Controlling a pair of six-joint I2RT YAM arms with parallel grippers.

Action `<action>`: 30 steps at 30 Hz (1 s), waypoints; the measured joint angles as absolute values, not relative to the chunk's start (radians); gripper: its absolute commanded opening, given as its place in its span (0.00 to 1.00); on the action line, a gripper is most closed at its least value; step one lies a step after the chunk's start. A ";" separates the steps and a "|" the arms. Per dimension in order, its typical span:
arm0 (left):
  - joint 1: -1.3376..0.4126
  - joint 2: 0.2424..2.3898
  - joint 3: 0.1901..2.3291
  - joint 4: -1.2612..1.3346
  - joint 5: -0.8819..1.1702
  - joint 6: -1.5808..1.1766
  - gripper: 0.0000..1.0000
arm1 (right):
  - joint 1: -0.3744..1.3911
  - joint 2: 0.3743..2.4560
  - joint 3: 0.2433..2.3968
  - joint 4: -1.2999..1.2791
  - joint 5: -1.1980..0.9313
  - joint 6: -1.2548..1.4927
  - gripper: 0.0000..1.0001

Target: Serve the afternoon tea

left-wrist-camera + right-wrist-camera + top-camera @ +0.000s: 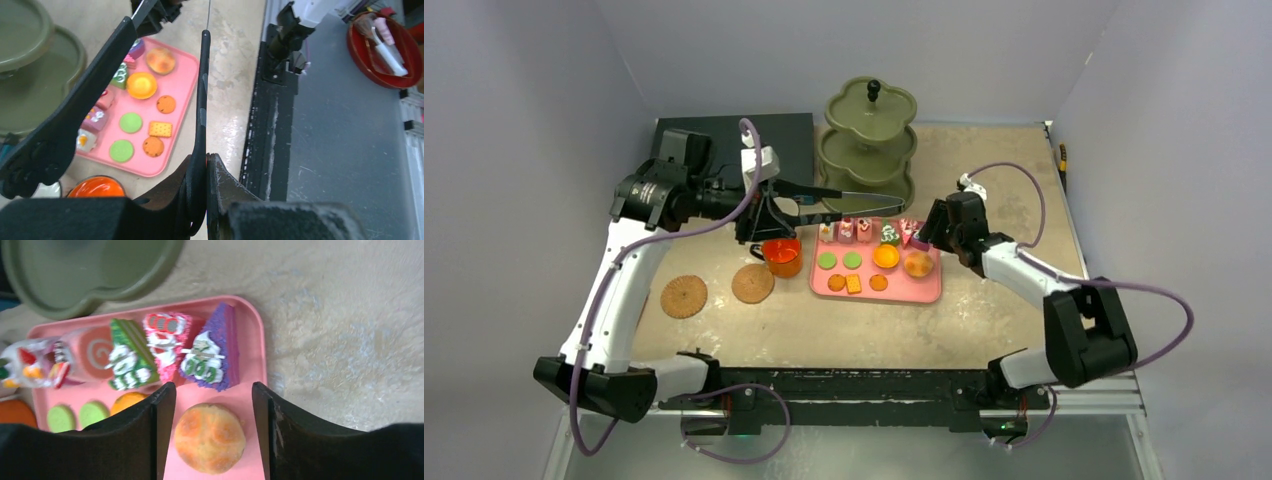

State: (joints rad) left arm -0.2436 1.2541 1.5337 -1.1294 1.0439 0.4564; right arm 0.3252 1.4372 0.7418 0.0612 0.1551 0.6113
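By my reckoning the serving has hardly begun; all three tiers of the olive-green stand (869, 148), upper centre of the top view, look bare, and everything edible sits on the pink tray (906, 291) just below it.

The tiny cakes (864, 230) line the tray's upper edge: frosted wedges and a swirled roll in pink, green and purple, packed side by side. The green biscuits (827, 260) and orange biscuits (878, 283) lie flat in the rows beneath; a golden bun (210, 437) sits at the tray's right end.

The orange mug (782, 256) stands on the surface (994, 180) just left of the tray, on no coaster; both cork coasters (752, 283) lie bare to its lower left. I cannot make out a white mug for certain.

My left gripper (206, 172) is pinched fully together on long black tongs (854, 200), which reach rightward to the foot of the stand; I see nothing in their tips. My right gripper (212, 390) is partly open and holds nothing; its jaws are by the purple wedge, seemingly without touching it.

Left to do, I judge: load the tiers and seat the mugs on the coasters.
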 measured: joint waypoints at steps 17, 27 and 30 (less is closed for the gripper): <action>-0.244 1.164 1.293 -0.554 1.310 -0.152 0.00 | 0.387 0.953 0.625 0.786 -0.506 0.564 0.98; -0.279 1.050 1.140 0.108 1.251 -0.697 0.00 | 0.576 1.127 0.626 1.145 -0.542 0.623 0.98; -0.304 1.048 1.140 0.121 1.241 -0.698 0.00 | 0.580 1.181 0.634 1.279 -0.542 0.675 0.98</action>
